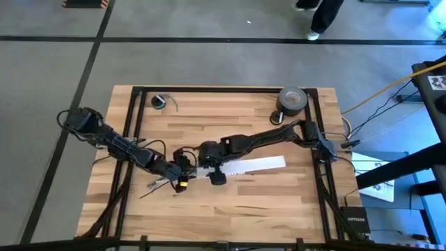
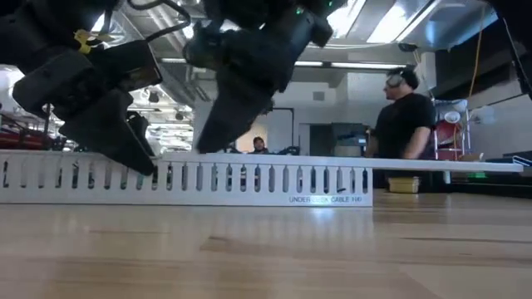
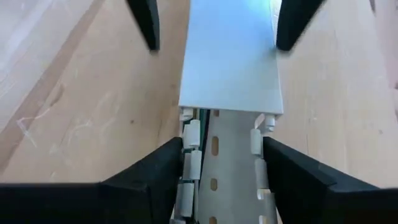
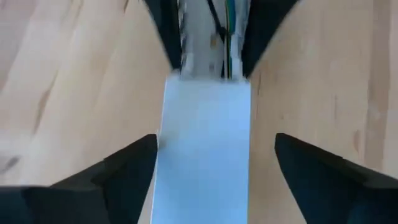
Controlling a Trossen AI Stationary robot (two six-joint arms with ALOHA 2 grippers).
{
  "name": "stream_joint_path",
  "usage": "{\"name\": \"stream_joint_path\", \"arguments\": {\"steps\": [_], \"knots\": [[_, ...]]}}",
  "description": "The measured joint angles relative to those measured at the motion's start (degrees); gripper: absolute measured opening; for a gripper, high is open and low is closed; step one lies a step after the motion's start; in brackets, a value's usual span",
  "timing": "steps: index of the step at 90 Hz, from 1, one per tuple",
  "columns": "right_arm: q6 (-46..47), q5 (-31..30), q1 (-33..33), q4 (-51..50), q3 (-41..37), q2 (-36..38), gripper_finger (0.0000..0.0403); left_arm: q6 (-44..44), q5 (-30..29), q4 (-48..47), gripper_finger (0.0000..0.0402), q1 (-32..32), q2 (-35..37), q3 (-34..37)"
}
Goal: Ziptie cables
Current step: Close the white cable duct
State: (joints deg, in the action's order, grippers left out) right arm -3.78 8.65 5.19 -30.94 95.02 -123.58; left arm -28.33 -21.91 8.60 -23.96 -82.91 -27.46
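Low view, lower middle of the frame: the long white slotted duct [image 2: 187, 183] carries grey print along its bottom edge, near its right end, reading "UNDER", then a blurred word, then "CABLE" and a few more letters too soft to make out. High view, bottom right corner: a dark box [image 1: 353, 222] beside the tabletop shows "NETGEAR" in small light letters running across it. In both wrist views, nothing readable at all.

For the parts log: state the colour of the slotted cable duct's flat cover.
White; the cover shows best in the left wrist view.
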Motion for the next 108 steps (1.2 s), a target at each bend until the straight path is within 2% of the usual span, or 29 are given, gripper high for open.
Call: {"name": "stream_joint_path", "arguments": {"steps": [16,37,47,63,90,108], "knots": [[-0.12,1.70,-0.02,-9.98,-0.07,0.41,0.0326,-0.26,0.02,-0.13,0.0194,0.02,0.00,0.00],[-0.64,-0.43,0.02,-7.61,-1.31,0.07,0.0316,-0.46,0.02,-0.11,0.0194,0.02,0.00,0.00],[-1.05,-0.05,0.02,-6.86,-1.31,0.07,0.0287,-0.62,0.00,-0.11,0.0194,0.02,0.00,0.00],[-1.53,0.06,0.06,-6.26,-1.31,-0.23,0.0210,-0.79,-0.04,-0.16,0.0194,0.02,0.00,0.02],[-0.89,2.33,0.02,-0.18,-1.55,-0.58,0.0210,-0.99,0.11,-0.61,0.0194,-0.08,0.02,0.11],[1.16,2.51,0.12,2.51,-1.62,-1.24,0.0225,-0.76,0.83,-0.92,0.0194,-0.17,0.02,0.15]]}}
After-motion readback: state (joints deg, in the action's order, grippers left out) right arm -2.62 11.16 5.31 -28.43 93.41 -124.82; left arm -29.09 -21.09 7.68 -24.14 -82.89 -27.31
